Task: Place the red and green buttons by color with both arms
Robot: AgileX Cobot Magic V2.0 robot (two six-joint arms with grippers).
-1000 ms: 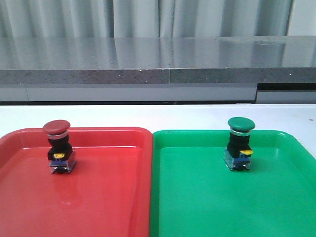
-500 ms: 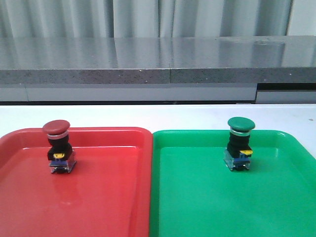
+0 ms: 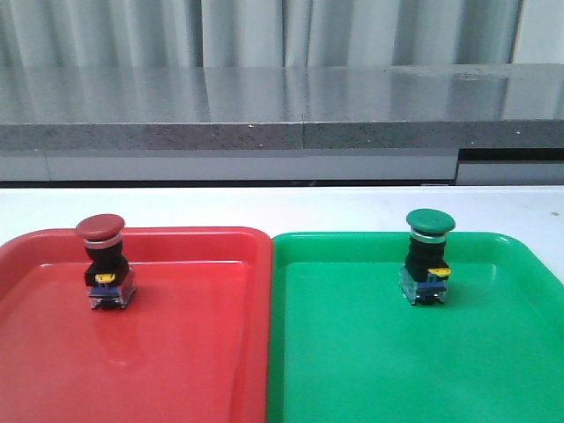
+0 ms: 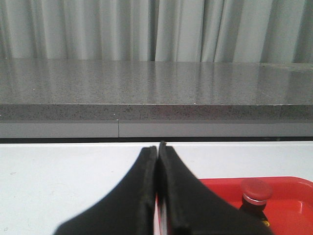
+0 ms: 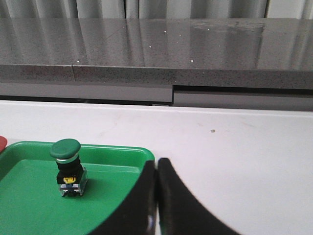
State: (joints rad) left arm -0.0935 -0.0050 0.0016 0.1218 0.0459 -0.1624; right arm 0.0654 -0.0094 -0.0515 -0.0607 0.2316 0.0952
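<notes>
From the front view I see two trays side by side on the white worktop (image 3: 282, 204), edges touching at centre. Red tray (image 3: 194, 352) on the left, green tray (image 3: 370, 361) on the right.

Red button (image 3: 105, 264) stands upright in the red tray, toward its far left part, dark red cap on top, black body, yellow tab facing me, clear-blue base on the tray floor. Green button (image 3: 427, 259) stands upright in the green tray, toward its far side and right of the tray's middle, same build with a green cap.

Neither arm shows in the front view.

Left wrist view: left end effector (image 4: 157, 152) has its two black fingers pressed together, tips meeting, nothing between them. It sits above the white worktop, left of the red tray's far left corner; the red button shows just beyond, apart from the fingers.

Right wrist view: right end effector (image 5: 156, 164) is likewise closed up tight, fingers meeting, nothing held. It sits at the far right corner of the green tray, with the green button well apart to its left.

Far side: a grey speckled ledge (image 3: 282, 115) runs across, pale curtain (image 3: 264, 31) behind it.
</notes>
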